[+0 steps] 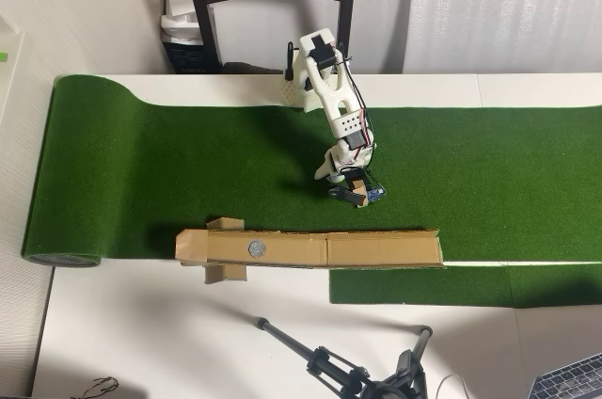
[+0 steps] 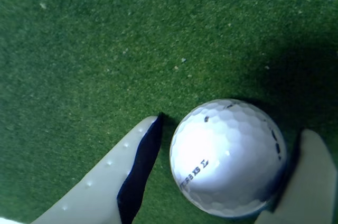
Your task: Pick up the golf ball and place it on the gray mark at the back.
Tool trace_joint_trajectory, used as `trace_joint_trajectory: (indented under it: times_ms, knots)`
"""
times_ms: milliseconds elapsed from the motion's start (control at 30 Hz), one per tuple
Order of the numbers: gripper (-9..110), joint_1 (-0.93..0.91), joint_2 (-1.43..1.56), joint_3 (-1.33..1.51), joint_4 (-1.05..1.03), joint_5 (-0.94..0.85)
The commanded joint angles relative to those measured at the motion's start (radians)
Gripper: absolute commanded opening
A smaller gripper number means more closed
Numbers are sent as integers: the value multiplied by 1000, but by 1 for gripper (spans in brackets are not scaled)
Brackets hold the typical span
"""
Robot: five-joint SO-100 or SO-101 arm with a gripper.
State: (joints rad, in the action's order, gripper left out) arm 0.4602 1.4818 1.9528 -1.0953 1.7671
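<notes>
Overhead, the white arm [image 1: 331, 98] reaches down onto the green turf [image 1: 188, 164], just behind the cardboard strip [image 1: 376, 250] bearing the gray mark [image 1: 255, 248]. Up close at the wrist, the gripper [image 2: 227, 155] stands spread, fingers [image 2: 113, 174] flanking the golf ball [image 2: 228, 156] resting on turf.

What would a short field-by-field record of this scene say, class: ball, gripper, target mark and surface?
ball: golf ball, white and dimpled, lying on the turf
gripper: gripper open, one finger on each side of the ball, a gap at the left finger
target: gray mark on the cardboard strip, unoccupied
surface: green turf
task state: ball not yet lifted
</notes>
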Motion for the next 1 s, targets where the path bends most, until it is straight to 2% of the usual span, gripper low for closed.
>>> trace_joint_trajectory:
  times_ms: [0, 433, 733, 967]
  knots:
    - [31, -2, 14, -49, 0, 3]
    - [31, -8, 15, -107, -48, -3]
    - [31, -15, 15, -318, -215, 5]
    - [31, -60, 15, -495, -213, 11]
